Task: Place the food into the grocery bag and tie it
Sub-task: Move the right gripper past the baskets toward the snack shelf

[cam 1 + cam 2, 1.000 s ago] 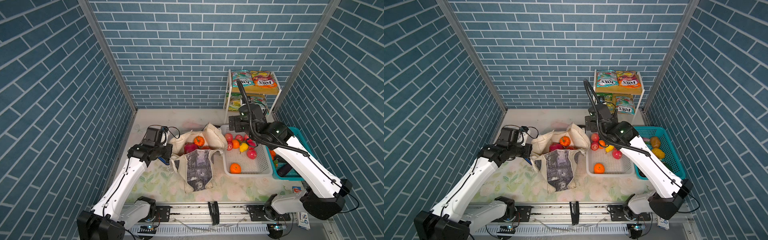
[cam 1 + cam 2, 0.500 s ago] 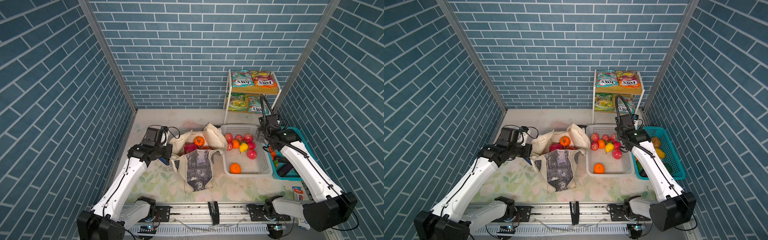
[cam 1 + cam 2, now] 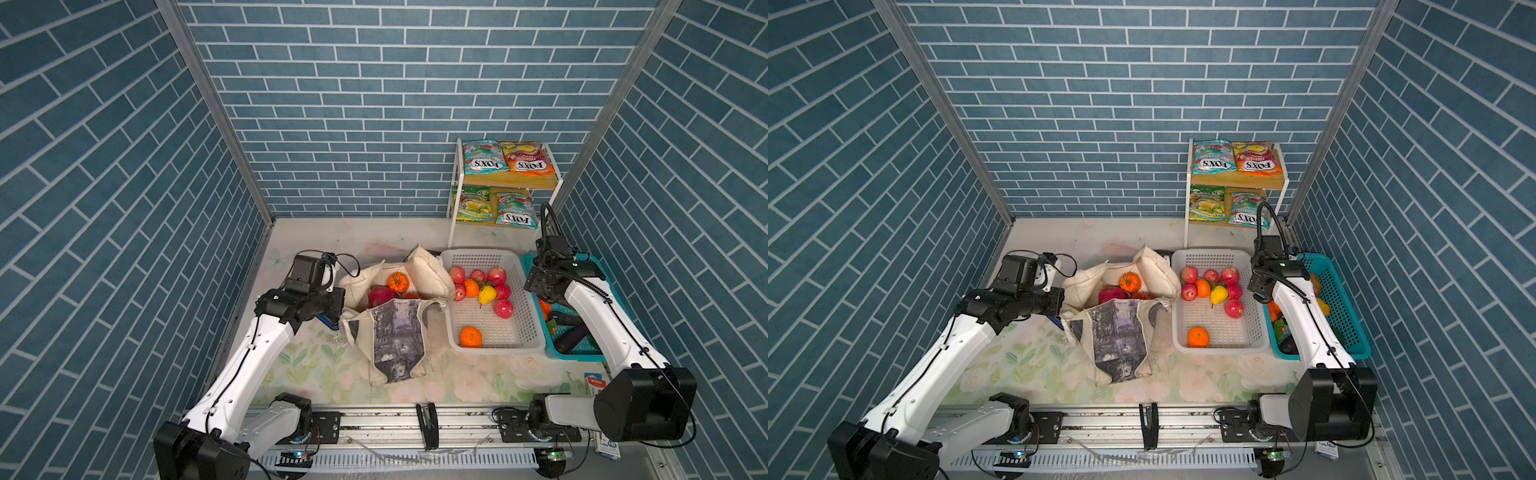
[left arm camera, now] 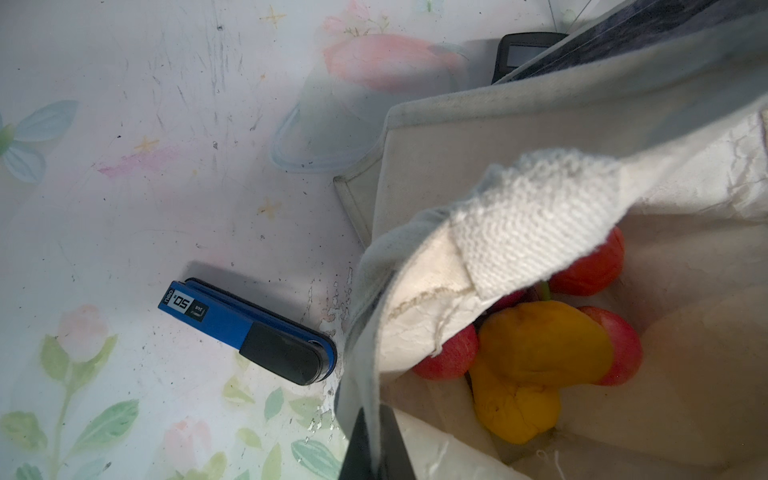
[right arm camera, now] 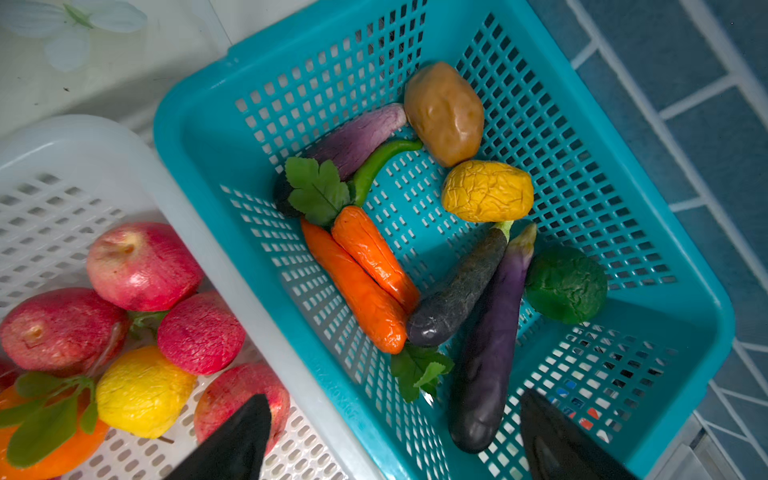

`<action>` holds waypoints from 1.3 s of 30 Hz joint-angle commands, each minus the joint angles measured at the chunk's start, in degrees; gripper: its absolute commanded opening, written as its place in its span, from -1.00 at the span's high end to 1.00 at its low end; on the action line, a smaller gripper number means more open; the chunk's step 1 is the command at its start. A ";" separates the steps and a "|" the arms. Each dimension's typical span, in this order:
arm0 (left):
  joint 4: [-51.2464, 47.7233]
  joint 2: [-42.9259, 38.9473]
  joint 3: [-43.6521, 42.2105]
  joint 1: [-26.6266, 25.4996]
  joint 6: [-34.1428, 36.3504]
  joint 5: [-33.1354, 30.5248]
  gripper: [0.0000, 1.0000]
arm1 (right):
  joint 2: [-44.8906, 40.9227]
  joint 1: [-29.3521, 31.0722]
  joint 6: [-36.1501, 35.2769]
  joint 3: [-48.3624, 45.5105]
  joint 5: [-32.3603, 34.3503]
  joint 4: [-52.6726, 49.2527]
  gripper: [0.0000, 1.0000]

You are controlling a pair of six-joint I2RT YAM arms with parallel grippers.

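The cream grocery bag [image 3: 398, 337] with its grey print panel stands open mid-table. A pink dragon fruit [image 3: 381, 294] and an orange piece [image 3: 398, 281] lie in it; the left wrist view shows red apples [image 4: 449, 357] and a yellow piece [image 4: 540, 345] inside. My left gripper [image 4: 376, 440] is shut on the bag's rim at its left side. More food fills a white basket [image 3: 482, 252] and a teal basket [image 5: 199, 137], holding carrots [image 5: 357, 282] and eggplants [image 5: 490, 332]. My right gripper [image 5: 392, 399] hangs open over the two baskets' shared edge, holding nothing.
FOX'S candy packets [image 3: 505, 158] lie on a small two-level shelf at the back right. A blue stapler [image 4: 249, 328] lies on the floral mat by the bag's left side. A black calculator [image 4: 523, 54] peeks out behind the bag. Brick walls close in on both sides.
My right arm has swung right, from over the white basket's far left corner by the bag to the teal basket's edge, its jaws staying wide. The left arm has not moved.
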 commanded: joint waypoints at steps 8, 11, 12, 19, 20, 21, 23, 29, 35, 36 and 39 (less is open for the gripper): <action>-0.97 -0.23 0.05 1.25 0.79 0.82 0.90 | -0.46 -9.09 0.56 0.84 -11.89 0.39 -0.80; -1.01 -0.94 0.04 1.29 0.92 0.91 0.90 | -2.52 -11.33 1.90 1.07 -15.72 0.07 -0.79; -1.01 -1.06 0.05 1.29 0.92 0.76 0.90 | -3.56 -11.88 2.43 0.88 -16.52 0.04 -0.78; -0.75 -2.17 -0.04 1.34 0.84 1.76 0.90 | -13.70 -15.07 6.67 -2.42 -17.31 0.98 -0.76; -0.66 -2.29 -0.12 1.34 0.81 1.96 0.90 | -14.94 -15.46 6.86 -2.62 -16.93 0.87 -0.76; -0.61 -2.47 -0.21 1.34 0.83 2.05 0.90 | -16.11 -15.99 6.99 -2.76 -16.08 0.70 -0.76; -0.51 -2.64 -0.22 1.34 0.74 2.14 0.90 | -17.75 -17.02 7.08 -3.04 -14.45 0.42 -0.77; -0.63 -2.71 -0.22 1.34 0.83 1.87 0.90 | -18.12 -19.99 8.58 -4.26 -16.66 2.31 -0.74; -0.68 -2.18 -0.30 1.34 0.83 1.45 0.90 | -16.81 -21.16 14.14 -4.36 -27.74 8.05 -0.66; -0.67 -2.13 -0.37 1.33 0.83 1.46 0.90 | -16.71 -21.26 14.58 -3.61 -29.29 8.86 -0.65; -0.84 -1.95 -0.31 1.34 0.83 1.17 0.90 | -17.17 -21.26 17.63 -1.30 -31.70 9.66 -0.61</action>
